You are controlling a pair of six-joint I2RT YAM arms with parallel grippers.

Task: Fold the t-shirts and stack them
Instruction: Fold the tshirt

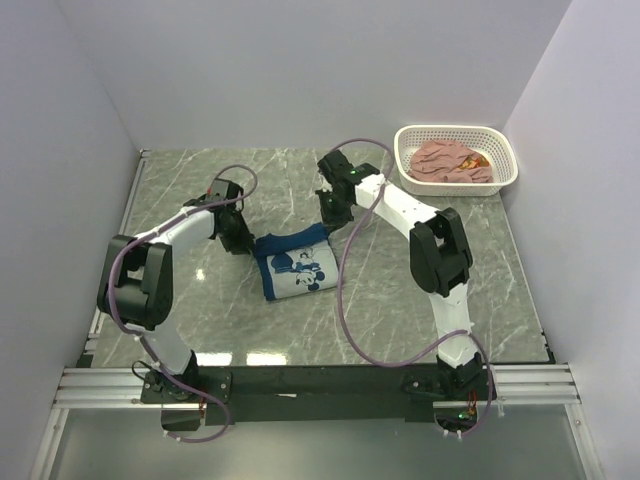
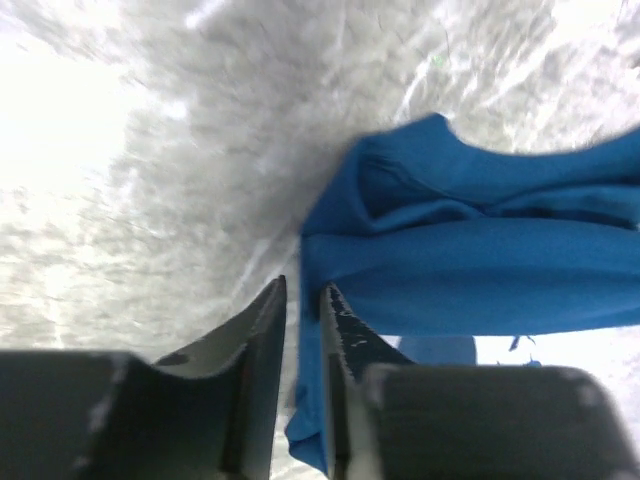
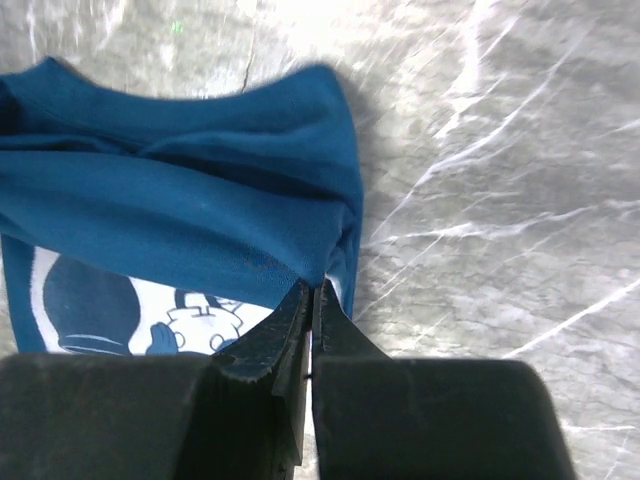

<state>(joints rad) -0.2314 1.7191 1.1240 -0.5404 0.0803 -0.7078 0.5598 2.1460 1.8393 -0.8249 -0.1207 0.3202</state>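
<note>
The navy t-shirt (image 1: pixel 295 266) lies partly folded at the table's middle, its white cartoon print (image 1: pixel 303 270) facing up. My left gripper (image 1: pixel 240 240) is at its far left corner. In the left wrist view the left gripper (image 2: pixel 303 288) is slightly open at the edge of the navy t-shirt (image 2: pixel 480 260). My right gripper (image 1: pixel 335 214) is at the far right corner. In the right wrist view the right gripper (image 3: pixel 311 288) is shut on a fold of the navy t-shirt (image 3: pixel 180 200). The pink t-shirt (image 1: pixel 450 160) lies crumpled in the basket.
The white perforated basket (image 1: pixel 505 150) stands at the far right corner of the marble table (image 1: pixel 200 200). White walls close the table in on the left, back and right. Purple cables loop over both arms.
</note>
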